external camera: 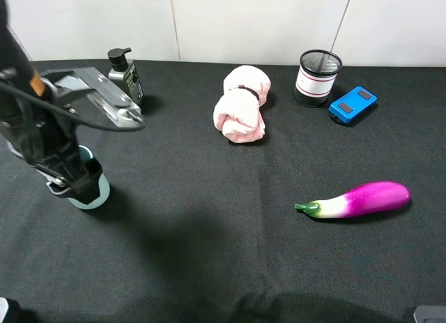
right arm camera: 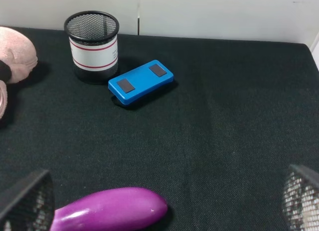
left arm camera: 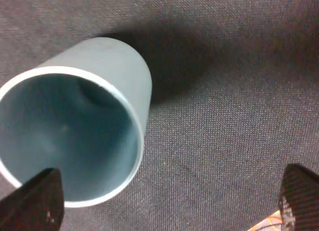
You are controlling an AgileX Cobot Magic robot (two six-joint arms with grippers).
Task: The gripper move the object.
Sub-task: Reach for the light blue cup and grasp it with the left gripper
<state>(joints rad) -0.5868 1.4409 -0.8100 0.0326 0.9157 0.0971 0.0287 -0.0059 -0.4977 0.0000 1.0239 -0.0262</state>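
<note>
The pale teal-blue cup (external camera: 97,193) stands upright on the black cloth at the left, mostly hidden by my left arm. My left gripper (external camera: 75,183) hangs right over it. In the left wrist view the cup (left arm camera: 75,121) is seen from above, its mouth open and empty. My left gripper (left arm camera: 164,203) is wide open there. One fingertip (left arm camera: 32,201) is at the cup's rim, the other (left arm camera: 299,196) is far off over bare cloth. My right gripper (right arm camera: 164,201) is open and empty above the cloth near the eggplant.
A dark pump bottle (external camera: 125,74) stands behind the left arm. A pink rolled towel (external camera: 240,104), a black mesh pen holder (external camera: 318,77) and a blue box (external camera: 352,104) lie at the back. A purple eggplant (external camera: 359,199) lies at the right.
</note>
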